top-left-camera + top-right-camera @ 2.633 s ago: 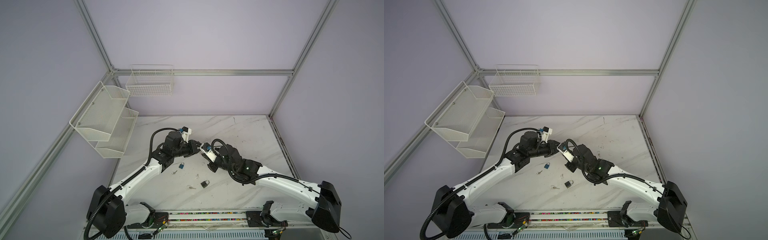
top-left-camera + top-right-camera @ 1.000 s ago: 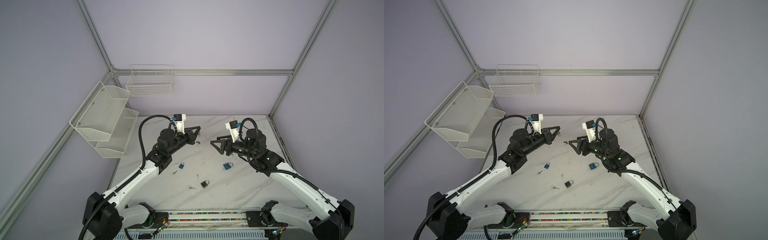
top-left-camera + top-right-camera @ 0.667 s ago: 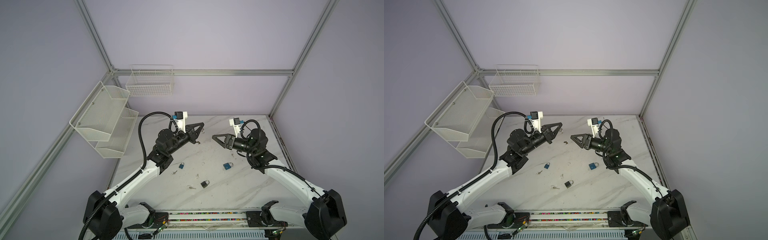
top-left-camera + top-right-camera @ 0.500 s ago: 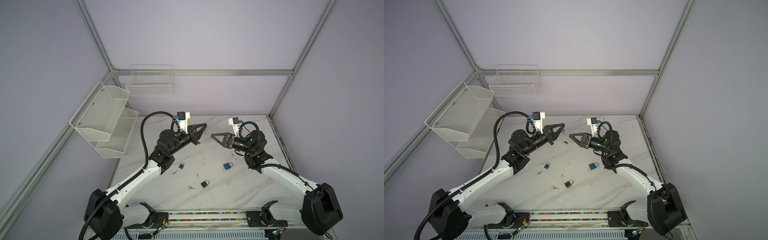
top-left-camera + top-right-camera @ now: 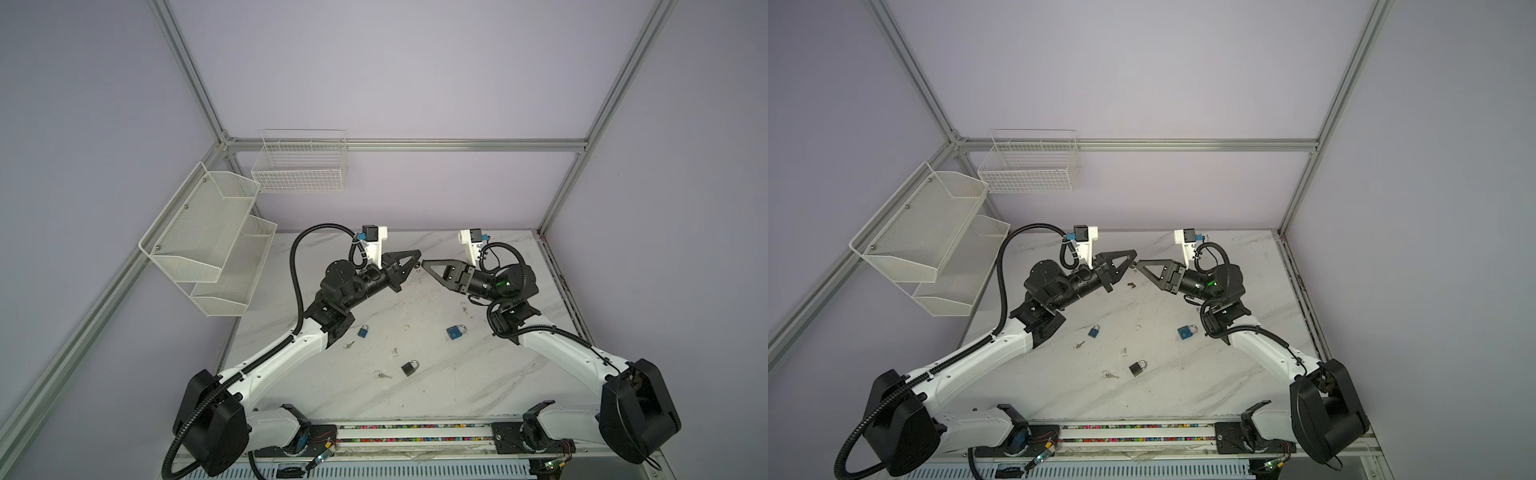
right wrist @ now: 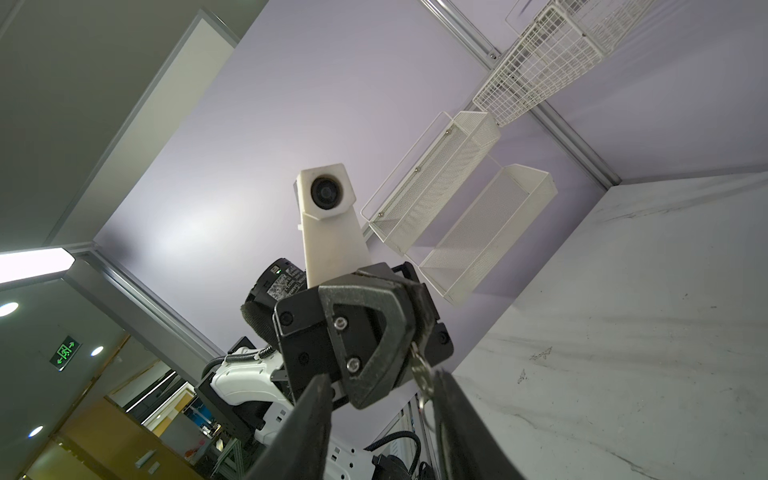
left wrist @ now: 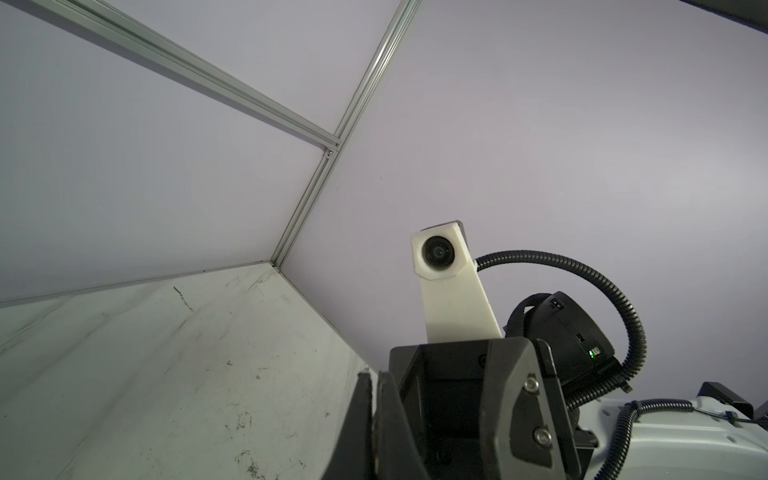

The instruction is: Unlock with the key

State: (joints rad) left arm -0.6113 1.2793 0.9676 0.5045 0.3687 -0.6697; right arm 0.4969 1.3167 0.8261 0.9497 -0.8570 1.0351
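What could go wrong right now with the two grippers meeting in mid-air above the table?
1. The key hangs from the very tip of the shut left gripper. If the open right gripper nudges it before pinching, it may slip and fall to the table.
2. In both top views the two grippers' tips nearly touch, so a small overshoot could make them collide.

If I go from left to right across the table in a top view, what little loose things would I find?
small key → blue padlock → ringed key → black padlock → other blue padlock
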